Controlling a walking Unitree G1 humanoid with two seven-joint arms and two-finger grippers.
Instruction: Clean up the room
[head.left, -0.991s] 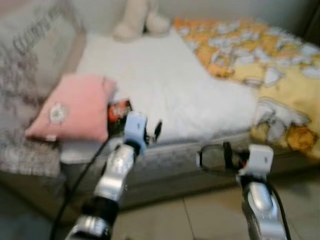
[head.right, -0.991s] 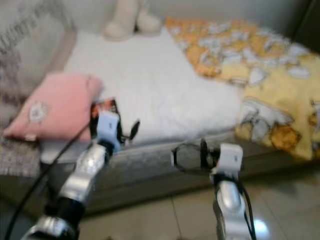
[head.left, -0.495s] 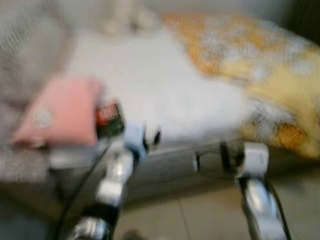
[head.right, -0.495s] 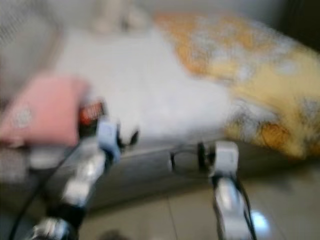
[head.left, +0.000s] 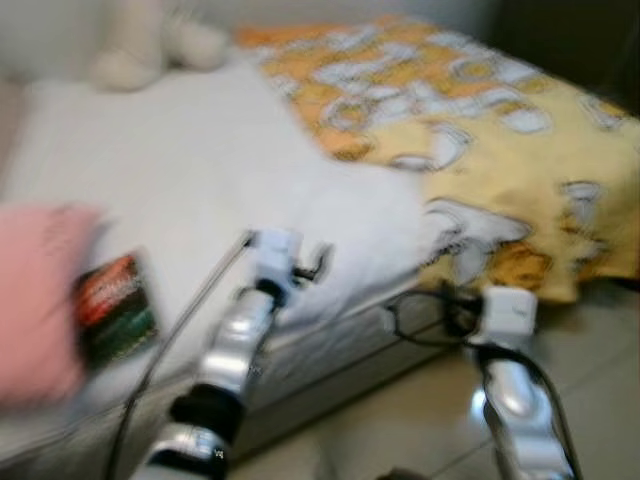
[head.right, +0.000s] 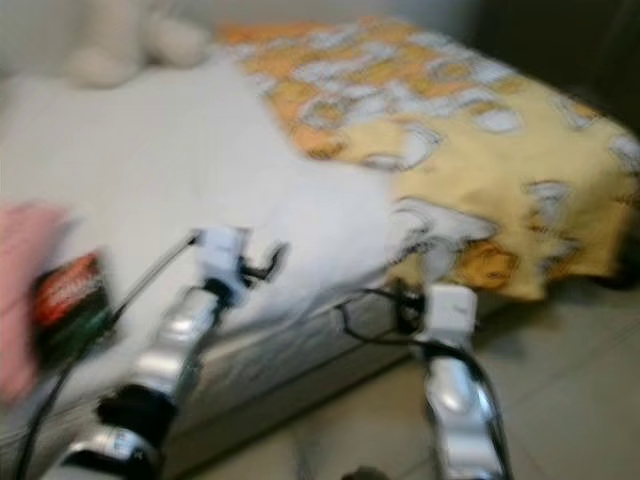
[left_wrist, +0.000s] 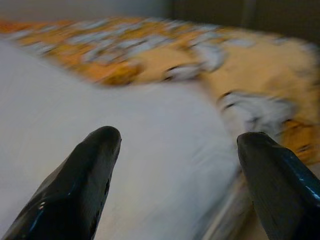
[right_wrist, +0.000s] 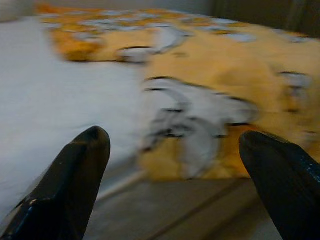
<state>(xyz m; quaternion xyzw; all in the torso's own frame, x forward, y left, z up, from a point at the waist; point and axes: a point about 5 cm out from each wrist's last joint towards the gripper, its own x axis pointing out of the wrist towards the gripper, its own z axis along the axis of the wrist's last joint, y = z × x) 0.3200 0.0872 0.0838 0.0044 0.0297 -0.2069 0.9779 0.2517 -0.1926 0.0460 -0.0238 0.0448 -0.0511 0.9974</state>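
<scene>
Both grippers' jaws gape empty before the bed (head.left: 200, 160), yellow blanket (head.left: 480, 130) and pink pillow (head.left: 35, 300).

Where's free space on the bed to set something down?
The free patch is the white sheet, bordered by the plush toy at the far end, the yellow blanket on the right and the packet and pink pillow on the left. The crowded part is the near left edge. Left gripper and right gripper hang at the bed's near edge, jaws open.
</scene>
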